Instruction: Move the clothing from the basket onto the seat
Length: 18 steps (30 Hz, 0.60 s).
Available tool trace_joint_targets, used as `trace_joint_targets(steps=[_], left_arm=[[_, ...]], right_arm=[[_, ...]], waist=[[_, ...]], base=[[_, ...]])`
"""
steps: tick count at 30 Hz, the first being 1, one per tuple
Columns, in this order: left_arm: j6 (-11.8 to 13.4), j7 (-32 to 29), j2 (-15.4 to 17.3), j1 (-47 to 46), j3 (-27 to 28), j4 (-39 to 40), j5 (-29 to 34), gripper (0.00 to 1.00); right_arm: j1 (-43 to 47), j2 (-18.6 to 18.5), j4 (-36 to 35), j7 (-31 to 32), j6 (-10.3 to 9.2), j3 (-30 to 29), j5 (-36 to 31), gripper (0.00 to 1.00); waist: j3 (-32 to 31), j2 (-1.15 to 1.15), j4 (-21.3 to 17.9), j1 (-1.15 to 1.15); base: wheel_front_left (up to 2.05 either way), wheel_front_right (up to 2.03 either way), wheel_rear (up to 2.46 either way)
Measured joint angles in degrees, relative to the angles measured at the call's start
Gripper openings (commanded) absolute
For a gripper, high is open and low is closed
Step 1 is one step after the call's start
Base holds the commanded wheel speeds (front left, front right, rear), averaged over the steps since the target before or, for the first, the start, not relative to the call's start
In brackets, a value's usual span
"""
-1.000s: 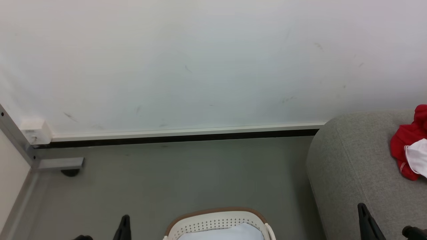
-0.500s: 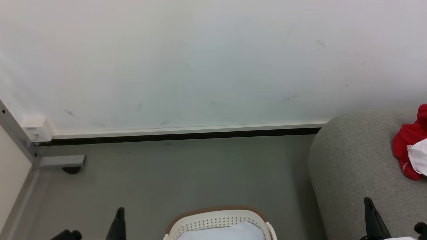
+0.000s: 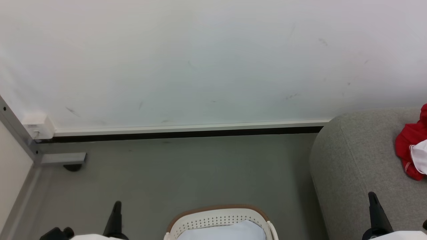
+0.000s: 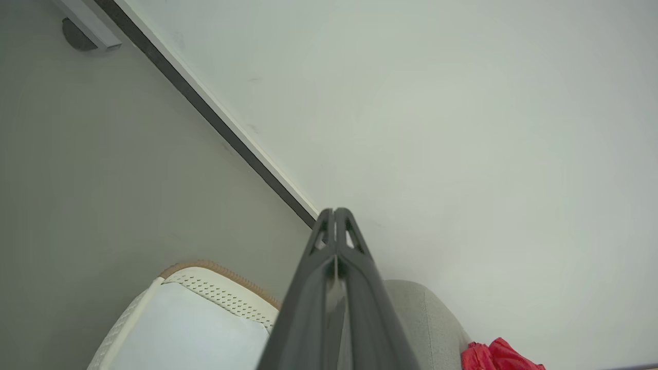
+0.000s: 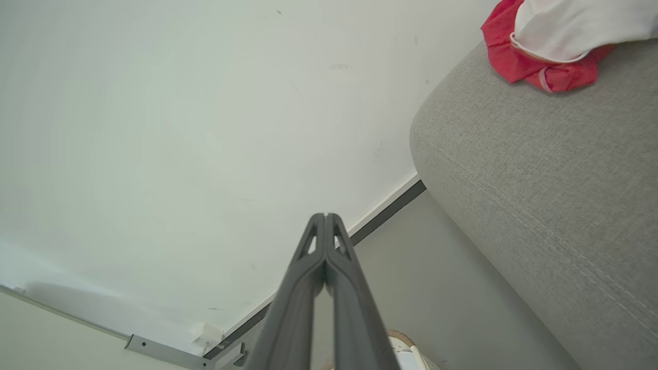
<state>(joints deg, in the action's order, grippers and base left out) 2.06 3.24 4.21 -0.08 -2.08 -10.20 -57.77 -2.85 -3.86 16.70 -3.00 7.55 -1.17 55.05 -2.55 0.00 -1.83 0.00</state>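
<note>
Seat [image 3: 360,160], broad and grey, lies under the right jaws, with the red-and-white clothing [image 3: 409,150] heaped on it ahead of their tips and a little to the right. Basket [image 3: 217,218] stands on the floor between the two pairs of jaws, a pale sheet [image 3: 227,231] showing inside; anything beneath is hidden. Left jaws and right jaws are both clenched on nothing. This looks like a pause between trips, and the next move would call for checking the basket for more garments.
</note>
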Motion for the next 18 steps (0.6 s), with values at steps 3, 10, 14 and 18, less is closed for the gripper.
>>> trace_joint_targets(steps=[3,10,14,18], left_arm=[[-0.11,-0.59,-0.05,-0.24,0.44,0.08,-1.6,0.0],[-0.71,-1.71,-0.24,-0.96,1.55,0.22,-5.67,0.0],[-1.03,-2.31,-0.33,-1.28,2.05,0.4,-8.25,0.0],[-1.3,-2.93,-0.43,-1.72,2.64,0.48,-10.36,0.0]], right_arm=[[-0.41,0.01,-0.05,0.49,0.0,-0.33,2.25,0.0],[-0.65,0.04,-0.24,1.57,0.0,-0.88,6.57,0.0],[-0.99,0.05,-0.31,2.05,0.0,-1.13,9.25,0.0],[-1.48,0.07,-0.4,2.66,0.0,-1.36,11.52,0.0]], waist=[[0.09,0.0,0.07,0.0],[0.32,0.0,0.24,0.0],[0.45,0.0,0.34,0.0],[0.57,0.0,0.43,0.0]], base=[[0.0,0.0,0.0],[0.0,0.0,0.0],[0.0,0.0,0.0],[0.0,0.0,0.0]])
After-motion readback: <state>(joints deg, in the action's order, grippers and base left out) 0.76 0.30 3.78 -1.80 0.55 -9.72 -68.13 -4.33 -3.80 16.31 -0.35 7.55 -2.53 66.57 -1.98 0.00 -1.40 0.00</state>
